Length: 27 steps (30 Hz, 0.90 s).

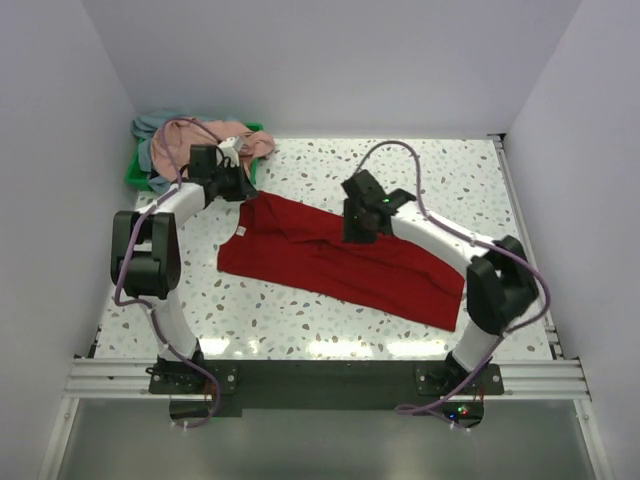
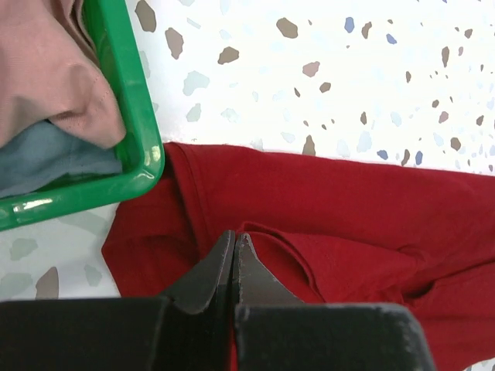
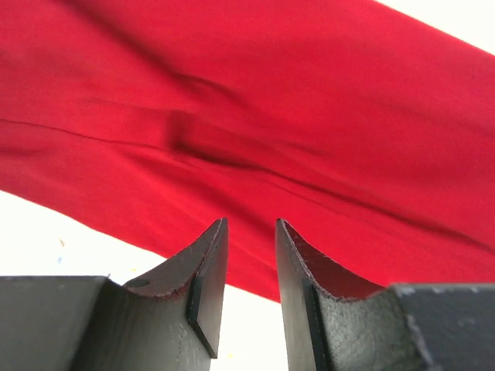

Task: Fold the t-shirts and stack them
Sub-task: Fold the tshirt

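The red shirt (image 1: 330, 265) is laid out on the table (image 1: 450, 170) between the two arms. It is rumpled, with a long crease along its middle. It is already folded lengthwise into a long, narrow strip, so the step in hand is judged to be the flattening or next fold of this shirt.

The left gripper (image 2: 234, 236) is held with its jaws together at the shirt's far-left corner. Whether a pinch of cloth is caught between them cannot be told. The right gripper (image 3: 251, 224) is poised over the shirt's middle, jaws apart, with nothing between them.

For the next move, an edge is probably to be taken by the right gripper. The cloth would then need to be drawn flat before it is doubled over.

The pink shirt (image 1: 215, 138) and the grey-blue shirt (image 1: 150, 125) are heaped in the green tray (image 2: 135, 100) at the table's far-left corner, and neither is folded. The tray's rim is set just beside the red shirt's corner, so it could be knocked by the left arm if the cloth is pulled that way.
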Each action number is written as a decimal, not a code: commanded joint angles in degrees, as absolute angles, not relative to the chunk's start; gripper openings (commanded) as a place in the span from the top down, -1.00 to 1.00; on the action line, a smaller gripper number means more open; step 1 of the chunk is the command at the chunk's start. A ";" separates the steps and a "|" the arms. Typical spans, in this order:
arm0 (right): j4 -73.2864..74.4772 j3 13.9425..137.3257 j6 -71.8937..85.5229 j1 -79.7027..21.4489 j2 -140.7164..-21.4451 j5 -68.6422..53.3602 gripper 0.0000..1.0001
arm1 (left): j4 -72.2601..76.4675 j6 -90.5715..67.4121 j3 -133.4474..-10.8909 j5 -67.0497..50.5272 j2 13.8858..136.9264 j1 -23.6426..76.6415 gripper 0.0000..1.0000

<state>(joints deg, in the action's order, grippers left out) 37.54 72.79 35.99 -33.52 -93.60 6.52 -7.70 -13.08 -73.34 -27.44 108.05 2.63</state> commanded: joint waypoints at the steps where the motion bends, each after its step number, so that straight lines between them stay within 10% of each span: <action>1: 31.38 82.07 37.09 -39.62 -100.70 7.56 0.31 | -5.01 -14.06 -75.94 -28.04 109.16 2.11 1.00; 27: 30.49 108.97 34.10 -46.84 -131.39 9.66 0.36 | -3.60 -16.08 -75.41 -30.32 110.83 2.11 1.00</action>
